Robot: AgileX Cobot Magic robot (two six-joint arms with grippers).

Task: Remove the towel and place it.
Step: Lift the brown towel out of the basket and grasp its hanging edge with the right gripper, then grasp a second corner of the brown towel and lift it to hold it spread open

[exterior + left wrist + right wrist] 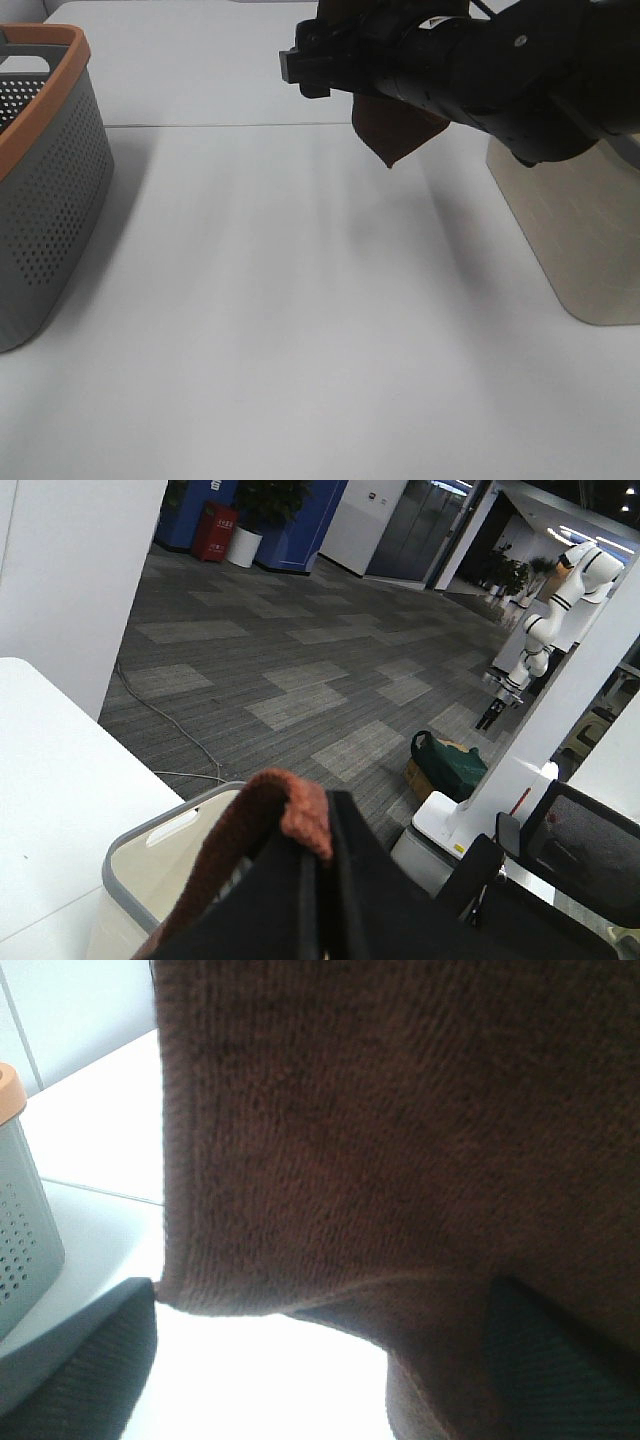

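Your left pincer (322,830) is pressed together on an edge of the towel (285,810), which folds over one finger. Your right pincer (320,1355) stands apart, with the cloth hanging close before its camera. Seen from above, the towel hangs clear of the counter (300,330), near the beige basket (580,230) and well apart from the grey basket (40,200).

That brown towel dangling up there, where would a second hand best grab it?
Probably the free bottom corner: the towel hangs to a point below the arm, its top pinched between the fingers of the left gripper. Come from below, over the table, since the arm blocks it from above.
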